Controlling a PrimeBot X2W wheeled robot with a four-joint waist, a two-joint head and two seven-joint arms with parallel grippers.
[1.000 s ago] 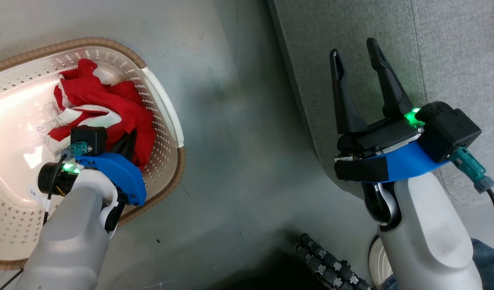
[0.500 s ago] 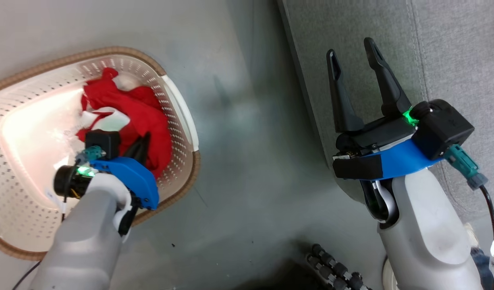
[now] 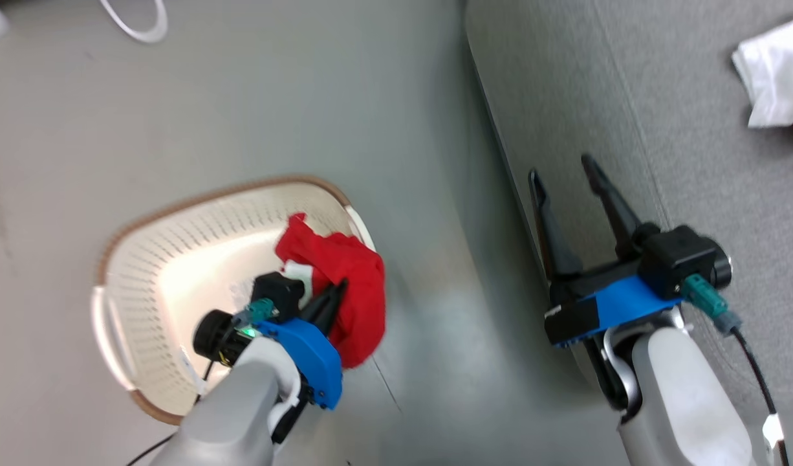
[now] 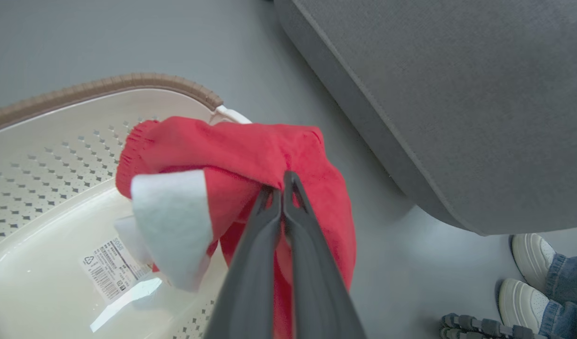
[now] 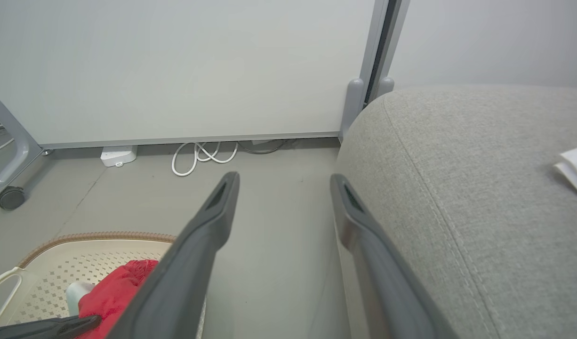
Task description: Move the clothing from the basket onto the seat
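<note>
Raised since the earlier frame, the clothing (image 4: 251, 155) now hangs clear of the floor of the basket (image 3: 163, 259), bunched over its right end, and the head camera has drawn back. At right lies the grey seat (image 3: 662, 129), a white cloth (image 3: 775, 77) resting on it; the basket stands on the ground to its left, apart from it. Pinching a fold of the red-and-white clothing, the left gripper (image 4: 282, 186) has its fingers pressed together, while the right gripper (image 3: 560, 167), fingers spread, hovers at the seat's edge, and a person's white shoes (image 4: 528, 256) stand near the seat's corner.
</note>
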